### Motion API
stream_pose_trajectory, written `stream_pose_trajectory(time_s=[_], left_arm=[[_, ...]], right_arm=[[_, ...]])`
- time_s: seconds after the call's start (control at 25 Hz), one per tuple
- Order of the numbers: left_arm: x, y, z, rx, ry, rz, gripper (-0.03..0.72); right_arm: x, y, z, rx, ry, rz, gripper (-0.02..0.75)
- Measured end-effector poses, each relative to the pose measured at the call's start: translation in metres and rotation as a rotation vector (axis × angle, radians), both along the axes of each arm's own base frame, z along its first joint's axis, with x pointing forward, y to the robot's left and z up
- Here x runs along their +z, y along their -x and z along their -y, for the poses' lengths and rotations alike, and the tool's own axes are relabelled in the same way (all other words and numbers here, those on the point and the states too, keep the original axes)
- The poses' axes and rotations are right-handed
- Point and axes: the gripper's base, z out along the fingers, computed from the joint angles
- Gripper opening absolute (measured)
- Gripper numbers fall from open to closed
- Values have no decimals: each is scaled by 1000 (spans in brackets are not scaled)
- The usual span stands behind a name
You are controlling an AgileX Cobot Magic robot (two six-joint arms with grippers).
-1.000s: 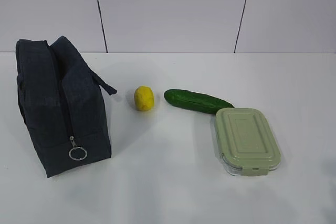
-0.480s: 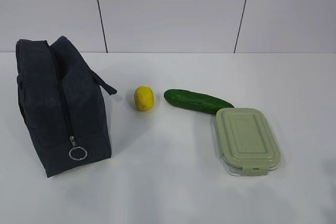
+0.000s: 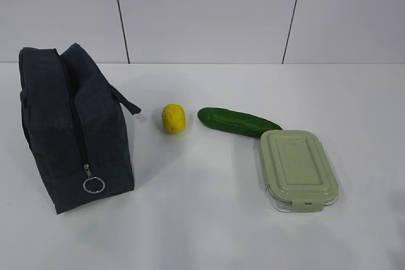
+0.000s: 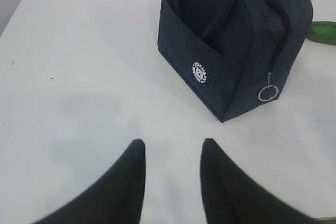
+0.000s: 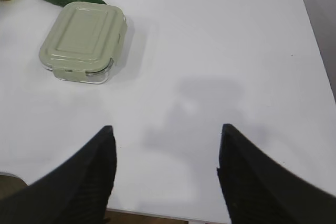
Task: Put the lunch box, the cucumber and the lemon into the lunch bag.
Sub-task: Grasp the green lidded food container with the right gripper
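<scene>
Ext view: bag (image 3: 73, 128) stood upright at left of white surface (image 3: 202, 232), zipper looked open, ring pull (image 3: 93, 184) hung low on the near end, strap (image 3: 126, 102) stuck out to the right. Lemon (image 3: 173, 118) sat just right of bag, apart from it. Cucumber (image 3: 237, 122) lay right of lemon w/ a small gap, angled, its right tip right at the far edge of the box (image 3: 297, 169); couldn't tell if touching. Box sat nearest the camera on the right, green lid on, clear base visible at the front. No arms seen in ext view.

L wrist: left gripper (image 4: 170, 148) hovered over bare surface, jaws spread partway, nothing between them. Bag ahead and to the right, well apart from the fingertips (image 4: 135, 153); round white logo (image 4: 199, 72) on side pocket, ring pull by the corner. Bit of cucumber at right edge.

R wrist: right gripper (image 5: 165, 132) over bare surface near the edge, jaws spread wide, empty. Box lay ahead-left, well apart; cucumber behind it, lemon at top-left corner.
</scene>
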Motion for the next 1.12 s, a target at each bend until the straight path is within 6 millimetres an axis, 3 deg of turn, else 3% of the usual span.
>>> stream_pose_trajectory(time_s=[0.24,0.4,0.8,1.12], left_arm=[[0,0,0,0,0,0,241],[0,0,0,0,0,0,241],[0,0,0,0,0,0,241],[0,0,0,0,0,0,241]], right_arm=[[16,7,-4,13,-95,51,487],[30,-2,-7,13,-119,28,487],[39,-66,-26,60,-272,-190,487],[25,-120,-44,57,-447,-382,487]])
